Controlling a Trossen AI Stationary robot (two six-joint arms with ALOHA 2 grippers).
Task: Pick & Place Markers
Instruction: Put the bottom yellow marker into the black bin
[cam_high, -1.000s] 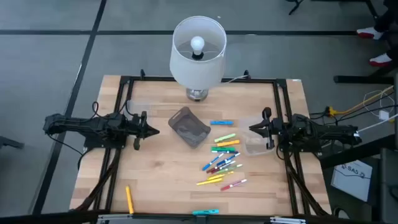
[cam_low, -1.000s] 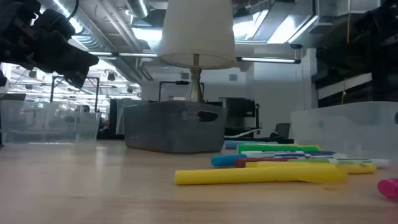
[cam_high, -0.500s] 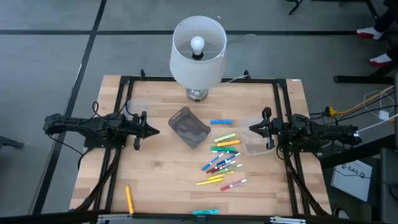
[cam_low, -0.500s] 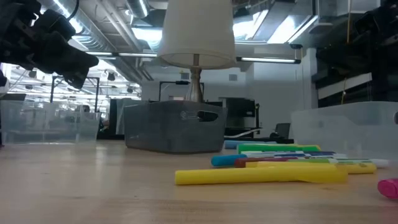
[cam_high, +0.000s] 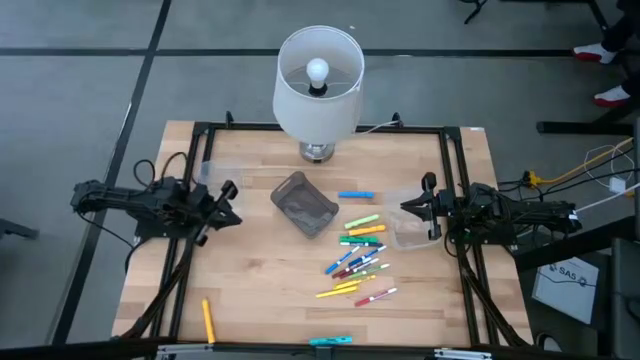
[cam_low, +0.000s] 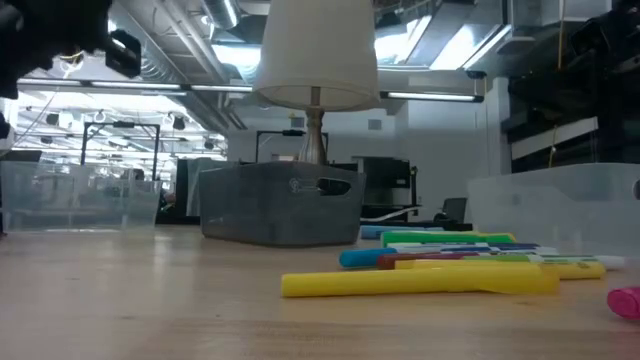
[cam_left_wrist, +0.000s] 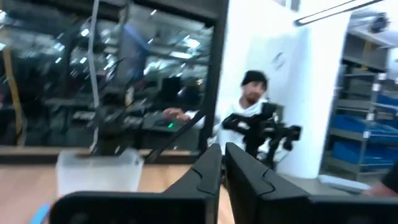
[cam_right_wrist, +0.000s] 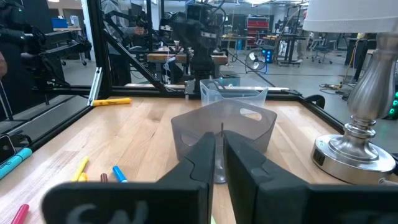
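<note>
Since the earlier frame the left arm has swung: its gripper (cam_high: 228, 192), which pointed straight across the table, now angles toward the near edge and sits a little nearer the left edge, and in the low view it has risen almost out of the upper left corner. Its fingers (cam_left_wrist: 211, 171) are pressed together on nothing. The right gripper (cam_high: 411, 207) has not shifted; it hovers by the right edge over a clear plastic bin (cam_high: 408, 232), fingers (cam_right_wrist: 202, 152) closed and empty.

The markers (cam_high: 358, 256) lie loose on the wooden table (cam_high: 260, 270), most in a cluster right of centre, between the grey bin (cam_high: 304, 205) and the clear one. A blue one (cam_high: 355, 195) lies apart on the far side of the cluster, an orange one (cam_high: 208, 320) near the near left corner, and a cyan one (cam_high: 330, 341) at the near edge. An unlit lamp (cam_high: 318, 80) stands at the far edge
</note>
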